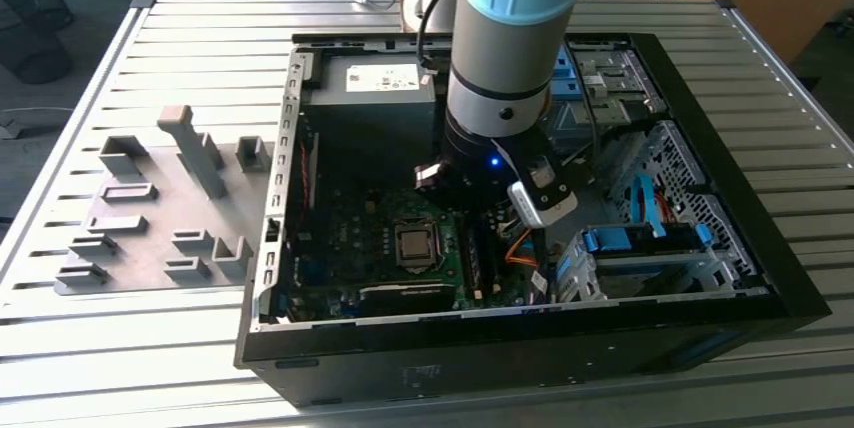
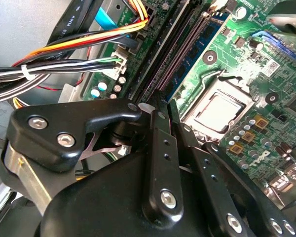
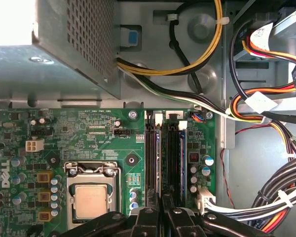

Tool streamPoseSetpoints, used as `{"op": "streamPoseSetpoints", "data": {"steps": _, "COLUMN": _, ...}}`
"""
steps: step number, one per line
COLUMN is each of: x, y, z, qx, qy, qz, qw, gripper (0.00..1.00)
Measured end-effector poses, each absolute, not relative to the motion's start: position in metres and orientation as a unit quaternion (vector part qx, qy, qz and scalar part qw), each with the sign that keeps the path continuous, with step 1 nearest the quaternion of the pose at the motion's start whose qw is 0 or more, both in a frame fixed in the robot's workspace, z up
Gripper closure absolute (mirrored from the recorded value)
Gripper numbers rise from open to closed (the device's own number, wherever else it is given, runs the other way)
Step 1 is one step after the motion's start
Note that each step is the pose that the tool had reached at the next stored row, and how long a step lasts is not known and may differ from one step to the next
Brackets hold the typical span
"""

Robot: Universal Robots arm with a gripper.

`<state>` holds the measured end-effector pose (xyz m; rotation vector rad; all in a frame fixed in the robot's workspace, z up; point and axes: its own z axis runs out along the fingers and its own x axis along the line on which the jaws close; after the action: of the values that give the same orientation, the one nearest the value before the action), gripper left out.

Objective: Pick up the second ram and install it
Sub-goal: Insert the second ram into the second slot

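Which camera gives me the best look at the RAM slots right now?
The first wrist view: the RAM slots run straight and unobstructed above the gripper. The second wrist view shows them obliquely; in the exterior view the arm hides much of them.

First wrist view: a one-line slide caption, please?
Gripper poised over the motherboard's memory slots, beside the processor.

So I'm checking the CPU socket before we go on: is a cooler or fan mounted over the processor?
No, in the first wrist view the silver processor sits bare in its socket.
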<state>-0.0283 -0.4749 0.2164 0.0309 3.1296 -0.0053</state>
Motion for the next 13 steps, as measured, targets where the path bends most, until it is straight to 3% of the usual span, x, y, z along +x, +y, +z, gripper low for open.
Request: {"op": "streamPoseSetpoints", "data": {"steps": 13, "x": -0.0283, "y": -0.4749, "z": 0.2135, "qx": 0.01, "qy": 1.0, "qz": -0.002, "qw": 0.006, "gripper": 0.86}}
